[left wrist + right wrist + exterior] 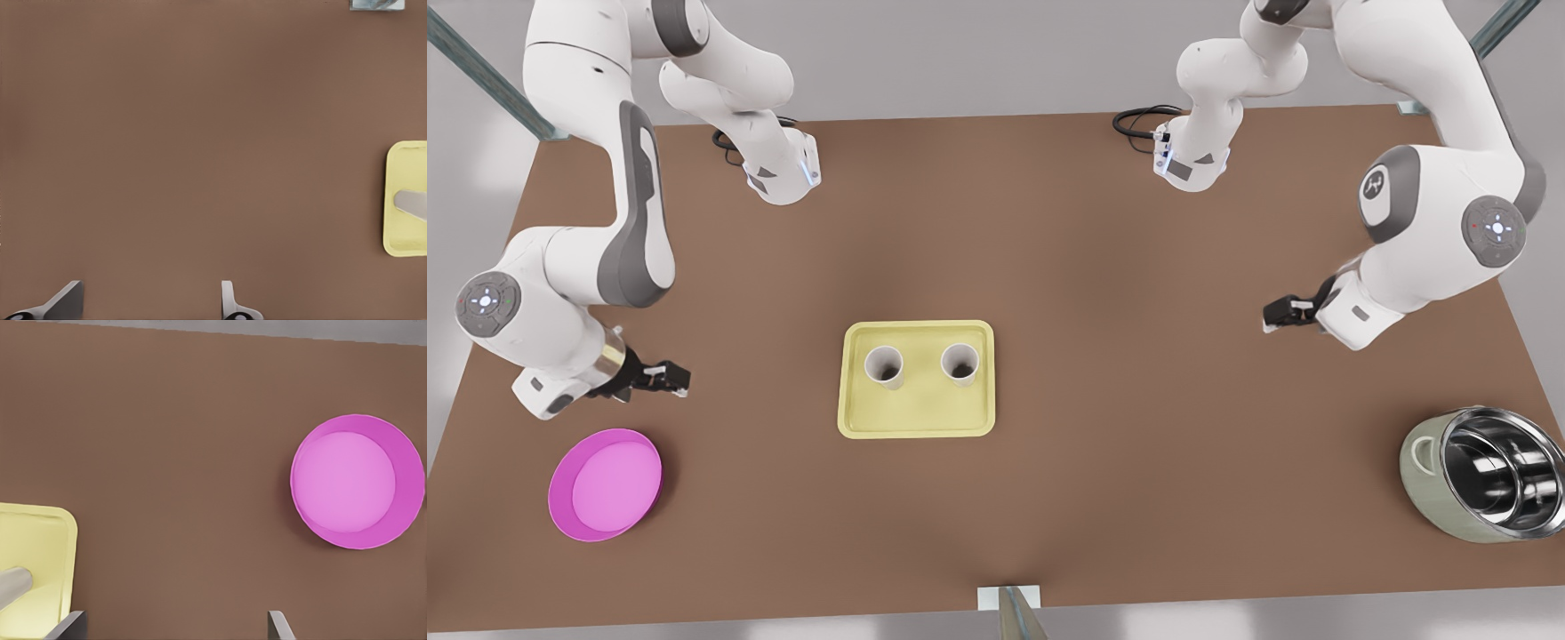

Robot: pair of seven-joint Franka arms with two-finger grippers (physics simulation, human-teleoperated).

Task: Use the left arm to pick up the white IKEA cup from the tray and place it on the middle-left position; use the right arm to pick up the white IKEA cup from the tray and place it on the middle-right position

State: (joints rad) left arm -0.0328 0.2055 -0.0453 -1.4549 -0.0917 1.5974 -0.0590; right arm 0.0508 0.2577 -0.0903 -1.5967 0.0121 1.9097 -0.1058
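Two white cups (885, 366) (960, 363) stand upright side by side on the pale yellow tray (916, 422) at the table's middle. My left gripper (1272, 316) hovers open and empty at the front view's right, well away from the tray. The left wrist view shows its gripper (150, 308) over bare table, with the tray's end (400, 233) and part of a cup (412, 203) at the frame edge. My right gripper (679, 378) is open and empty at the front view's left, above the pink plate. Its wrist view shows the gripper (177, 628), the tray corner (47, 533) and a cup (13, 587).
A round pink plate (605, 484) (357, 483) lies near the right gripper. A steel bowl with a grey-green shell (1489, 484) sits at the front view's lower right. A grey bracket (1009, 604) marks the near table edge. Bare brown table flanks the tray on both sides.
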